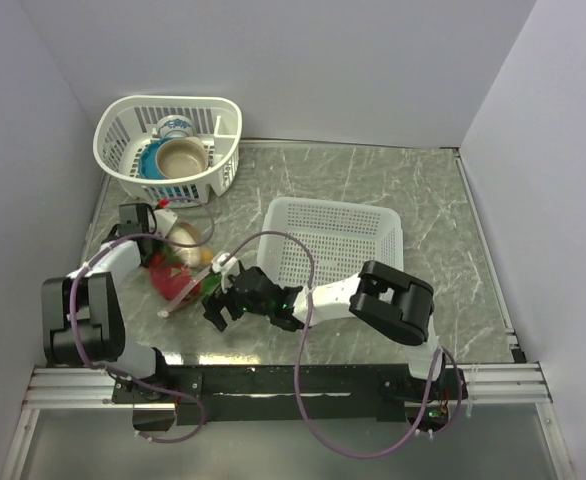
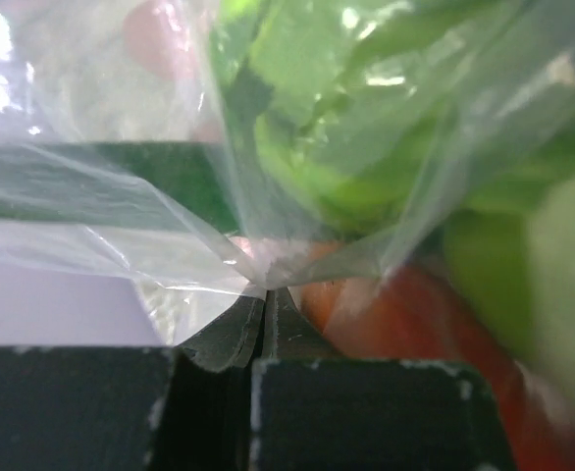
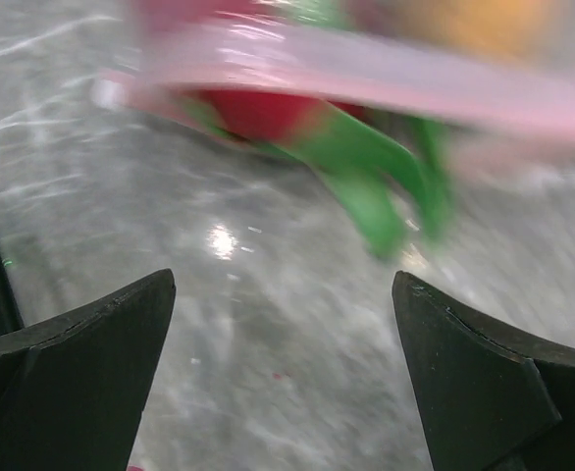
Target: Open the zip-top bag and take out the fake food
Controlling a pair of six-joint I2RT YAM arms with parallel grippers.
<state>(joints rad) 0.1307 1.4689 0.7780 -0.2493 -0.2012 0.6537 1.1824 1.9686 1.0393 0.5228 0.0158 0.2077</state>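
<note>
My left gripper (image 2: 264, 299) is pinched together on a fold of the zip-top bag (image 2: 150, 216). The clear film bunches right at the fingertips, and green and red-orange fake food (image 2: 386, 157) presses against the plastic just beyond. From above, the bag lies on the table (image 1: 423, 250) between the two arms, in front of the round basket (image 1: 123, 170) of bowls and beside the white rectangular basket (image 1: 373, 225). My right gripper (image 1: 216, 303) has its fingers spread wide, holding nothing, just beside the bag's near edge. In its wrist view the pale pink zipper strip (image 3: 366, 74) runs blurred across the top, with the dragon fruit (image 3: 258, 110) and its green tips behind it, and the marbled tabletop shows between the fingers.

I judge the step to be getting a second grip at the mouth so the two arms can pull the seal apart. To do it well, I want the right fingers to go forward and take only one lip of the strip, just above the seal, not both layers and not the fruit's green tips. The left hold looks like body film, not the opposite lip, though I cannot tell for certain. If it is, pulling may stretch the bag instead of unzipping it. I would close slowly, check that the strip sits between the pads, then pull gently apart, low over the table
</note>
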